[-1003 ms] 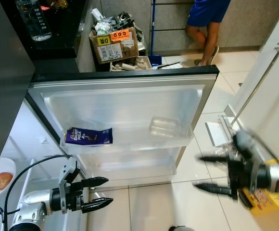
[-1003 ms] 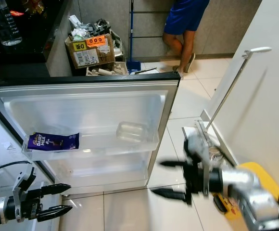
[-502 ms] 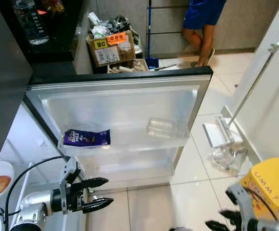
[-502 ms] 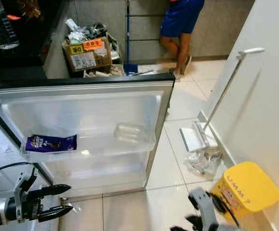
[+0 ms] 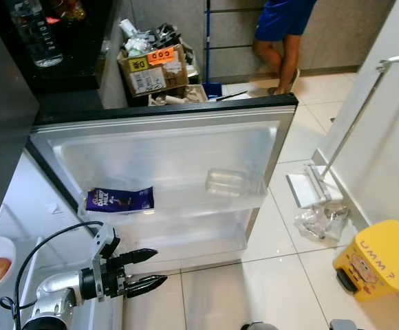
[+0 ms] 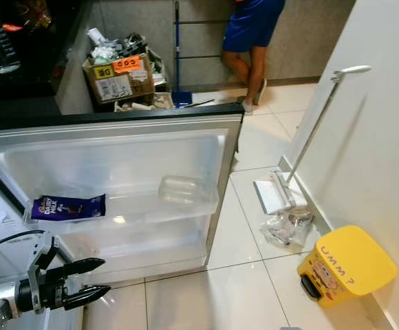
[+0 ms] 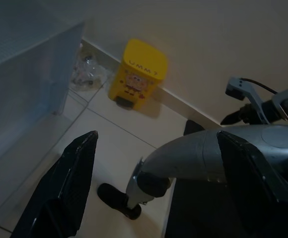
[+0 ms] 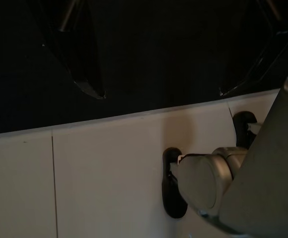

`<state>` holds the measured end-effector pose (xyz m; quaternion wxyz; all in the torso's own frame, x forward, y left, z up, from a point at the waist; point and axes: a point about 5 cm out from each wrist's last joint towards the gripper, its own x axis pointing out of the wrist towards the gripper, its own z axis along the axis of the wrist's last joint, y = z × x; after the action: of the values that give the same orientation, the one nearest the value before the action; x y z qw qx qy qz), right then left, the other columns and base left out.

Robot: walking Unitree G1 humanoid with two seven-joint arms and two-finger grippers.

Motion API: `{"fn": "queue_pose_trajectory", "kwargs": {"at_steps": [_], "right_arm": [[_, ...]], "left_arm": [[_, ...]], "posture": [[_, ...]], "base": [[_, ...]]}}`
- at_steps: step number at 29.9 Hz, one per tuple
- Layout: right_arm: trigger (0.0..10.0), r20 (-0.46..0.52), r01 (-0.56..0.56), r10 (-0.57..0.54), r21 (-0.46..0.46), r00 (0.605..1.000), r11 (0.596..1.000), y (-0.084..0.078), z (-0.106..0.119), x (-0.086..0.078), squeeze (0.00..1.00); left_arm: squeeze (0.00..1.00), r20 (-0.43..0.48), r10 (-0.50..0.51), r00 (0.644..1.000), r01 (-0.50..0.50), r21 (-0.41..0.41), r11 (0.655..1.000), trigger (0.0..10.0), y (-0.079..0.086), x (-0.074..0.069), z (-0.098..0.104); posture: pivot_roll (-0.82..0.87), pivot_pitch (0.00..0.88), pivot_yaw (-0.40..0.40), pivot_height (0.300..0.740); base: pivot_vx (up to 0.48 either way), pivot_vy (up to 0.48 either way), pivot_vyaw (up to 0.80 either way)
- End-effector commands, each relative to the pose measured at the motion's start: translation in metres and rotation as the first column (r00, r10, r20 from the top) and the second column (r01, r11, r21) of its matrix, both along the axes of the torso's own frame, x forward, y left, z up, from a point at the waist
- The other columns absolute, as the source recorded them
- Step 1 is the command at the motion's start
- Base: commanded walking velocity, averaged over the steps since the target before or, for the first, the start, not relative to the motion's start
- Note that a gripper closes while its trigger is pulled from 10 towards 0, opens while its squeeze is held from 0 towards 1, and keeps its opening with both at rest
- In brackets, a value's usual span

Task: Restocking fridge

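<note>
- Two fingers of the left claw (image 5: 148, 269) are held apart, empty, low beside the open fridge door (image 5: 165, 148).
- A chocolate bar (image 5: 119, 199) is seen on the door shelf just above this claw.
- The right claw (image 8: 159, 74) is seen spread over the floor (image 8: 109, 178).

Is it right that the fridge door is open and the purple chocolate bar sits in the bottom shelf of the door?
Not quite. The fridge door is open, but the purple chocolate bar sits in the upper door shelf, not the bottom one. The lower shelf beneath it holds nothing I can make out. The left eye view shows this.
</note>
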<state>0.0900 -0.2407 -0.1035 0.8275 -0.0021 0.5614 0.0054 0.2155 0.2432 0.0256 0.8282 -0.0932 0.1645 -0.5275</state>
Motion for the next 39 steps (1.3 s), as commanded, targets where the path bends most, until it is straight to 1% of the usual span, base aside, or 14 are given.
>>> {"fn": "queue_pose_trajectory", "kwargs": {"at_steps": [1, 5, 6, 8, 10, 11, 12, 15, 18, 21, 28, 32, 35, 39], "right_arm": [[10.0, -0.006, -0.014, 0.014, -0.011, 1.000, 1.000, 0.002, -0.001, -0.002, 0.00], [10.0, -0.003, -0.021, 0.021, -0.028, 1.000, 0.999, 0.004, -0.002, 0.000, 0.00], [10.0, 0.006, -0.025, 0.025, -0.043, 1.000, 0.999, 0.005, -0.001, 0.004, 0.00], [10.0, 0.018, -0.033, 0.034, -0.052, 0.999, 0.998, 0.006, 0.000, 0.010, 0.00], [10.0, 0.032, -0.050, 0.052, -0.058, 0.998, 0.997, 0.008, 0.001, 0.017, 0.00], [10.0, 0.032, -0.050, 0.052, -0.058, 0.998, 0.997, 0.008, 0.001, 0.017, 0.00], [10.0, 0.037, -0.052, 0.054, -0.060, 0.998, 0.997, 0.008, 0.001, 0.019, 0.00], [10.0, 0.038, -0.056, 0.058, -0.061, 0.998, 0.997, 0.009, 0.002, 0.020, 0.00], [10.0, 0.031, -0.068, 0.070, -0.063, 0.997, 0.996, 0.009, 0.001, 0.020, 0.00], [10.0, 0.029, -0.075, 0.077, -0.057, 0.997, 0.996, 0.011, 0.000, 0.019, 0.00], [10.0, 0.026, -0.080, 0.081, -0.060, 0.996, 0.995, 0.012, 0.000, 0.017, 0.00], [10.0, 0.040, -0.061, 0.064, -0.070, 0.997, 0.996, 0.009, 0.001, 0.018, 0.00], [10.0, 0.047, -0.058, 0.062, -0.070, 0.997, 0.996, 0.008, 0.001, 0.018, 0.00], [10.0, 0.070, -0.059, 0.063, -0.056, 0.996, 0.997, 0.006, 0.003, 0.021, 0.00]], "left_arm": [[0.00, -0.005, 0.019, 1.000, -0.019, -0.006, 1.000, 10.0, -0.003, -0.001, -0.004], [0.00, -0.019, 0.061, 0.998, -0.061, 0.032, 0.998, 10.0, -0.005, 0.003, -0.008], [0.00, -0.034, 0.130, 0.991, -0.126, 0.101, 0.987, 10.0, -0.009, 0.006, -0.017], [0.00, -0.063, 0.205, 0.977, -0.190, 0.185, 0.964, 10.0, -0.013, 0.007, -0.028], [0.00, -0.115, 0.263, 0.958, -0.224, 0.274, 0.935, 10.0, -0.020, 0.003, -0.043], [0.00, -0.115, 0.263, 0.958, -0.224, 0.274, 0.935, 10.0, -0.020, 0.003, -0.043], [0.00, -0.140, 0.293, 0.946, -0.237, 0.317, 0.918, 10.0, -0.024, 0.000, -0.051], [0.00, -0.193, 0.351, 0.916, -0.280, 0.319, 0.905, 10.0, -0.030, -0.003, -0.059], [0.00, -0.260, 0.379, 0.888, -0.294, 0.312, 0.903, 10.0, -0.044, -0.010, -0.070], [0.00, -0.284, 0.413, 0.866, -0.319, 0.323, 0.891, 10.0, -0.051, -0.015, -0.077], [0.00, -0.304, 0.474, 0.826, -0.349, 0.386, 0.854, 10.0, -0.051, -0.026, -0.087], [0.00, -0.302, 0.581, 0.756, -0.392, 0.504, 0.770, 10.0, -0.043, -0.042, -0.100], [0.00, -0.304, 0.594, 0.745, -0.394, 0.518, 0.759, 10.0, -0.041, -0.045, -0.101], [0.00, -0.321, 0.644, 0.694, -0.394, 0.580, 0.713, 10.0, -0.037, -0.063, -0.111]], "posture": [[-0.06, 0.056, -0.008, 0.740], [-0.06, 0.057, -0.005, 0.740], [-0.06, 0.056, -0.006, 0.740], [-0.06, 0.053, -0.006, 0.740], [-0.06, 0.052, -0.006, 0.740], [-0.06, 0.052, -0.006, 0.740], [-0.06, 0.052, -0.006, 0.740], [-0.06, 0.049, -0.008, 0.740], [-0.06, 0.049, -0.009, 0.740], [-0.06, 0.050, -0.010, 0.740], [-0.06, 0.052, -0.009, 0.740], [-0.06, 0.054, -0.009, 0.740], [-0.06, 0.054, -0.009, 0.740], [-0.06, 0.049, -0.009, 0.740]], "base": [[0.000, 0.000, 0.00], [0.000, 0.000, 0.00], [0.000, 0.000, 0.00], [0.000, 0.000, 0.00], [0.000, 0.000, 0.00], [0.000, 0.000, 0.00], [0.000, 0.000, 0.00], [0.000, 0.000, 0.00], [0.000, 0.000, 0.00], [0.000, 0.000, 0.00], [0.000, 0.000, 0.00], [0.000, 0.000, 0.00], [0.000, 0.000, 0.00], [0.000, 0.000, 0.66]]}}
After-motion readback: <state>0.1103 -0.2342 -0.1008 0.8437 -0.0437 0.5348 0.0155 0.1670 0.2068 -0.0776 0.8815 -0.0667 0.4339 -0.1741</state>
